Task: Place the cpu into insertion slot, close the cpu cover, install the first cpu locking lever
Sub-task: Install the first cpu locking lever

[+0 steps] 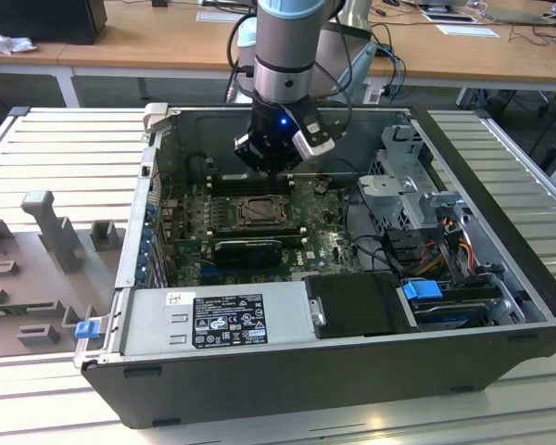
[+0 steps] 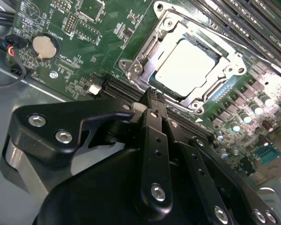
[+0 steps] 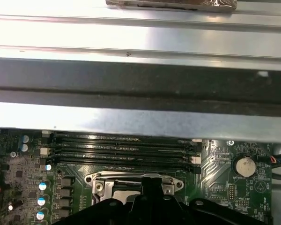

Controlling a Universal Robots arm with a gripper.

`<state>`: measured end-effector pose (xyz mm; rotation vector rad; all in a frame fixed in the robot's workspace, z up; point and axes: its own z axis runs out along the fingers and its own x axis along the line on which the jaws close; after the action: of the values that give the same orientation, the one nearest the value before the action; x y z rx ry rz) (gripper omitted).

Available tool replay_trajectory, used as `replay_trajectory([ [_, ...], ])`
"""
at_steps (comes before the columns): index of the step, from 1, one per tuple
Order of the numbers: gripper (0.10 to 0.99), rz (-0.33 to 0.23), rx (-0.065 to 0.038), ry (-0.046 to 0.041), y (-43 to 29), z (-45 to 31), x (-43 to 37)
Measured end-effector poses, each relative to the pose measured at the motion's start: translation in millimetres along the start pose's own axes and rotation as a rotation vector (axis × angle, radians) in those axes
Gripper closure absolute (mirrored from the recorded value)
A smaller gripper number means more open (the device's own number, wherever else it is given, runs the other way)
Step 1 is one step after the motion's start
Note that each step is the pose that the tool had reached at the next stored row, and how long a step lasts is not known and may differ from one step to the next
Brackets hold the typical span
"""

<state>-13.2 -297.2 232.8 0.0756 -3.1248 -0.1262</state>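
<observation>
CPU [image 2: 185,65] sits flat in the insertion slot [image 2: 139,50] on the green motherboard [image 2: 79,70] (pale face showing through the window), with the cpu cover [image 2: 187,21] lowered around it. Just above the socket's edge hangs the gripper [image 2: 152,101], fingers together, holding nothing.

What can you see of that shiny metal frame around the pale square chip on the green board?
The cpu cover is a thin, bright silver metal frame with a square window. In the second wrist view it lies flat and closed over the insertion slot, with the pale cpu showing through the window. Screws show at its corners. It sits on the green motherboard, beside the long black memory slots. The black gripper hovers close to one edge; whether they touch is unclear.
</observation>
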Motion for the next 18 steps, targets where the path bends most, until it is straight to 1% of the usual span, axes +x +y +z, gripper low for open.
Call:
replay_trajectory([
  [6, 0.98, 0.0, 0.0, 0.0, -0.3, -1.2, 0.0],
  [15, 0.98, 0.0, 0.001, 0.0001, -7.1, 1.1, 0.3],
  [18, 0.98, 0.0, 0.001, 0.0, -7.5, 1.1, 0.3],
])
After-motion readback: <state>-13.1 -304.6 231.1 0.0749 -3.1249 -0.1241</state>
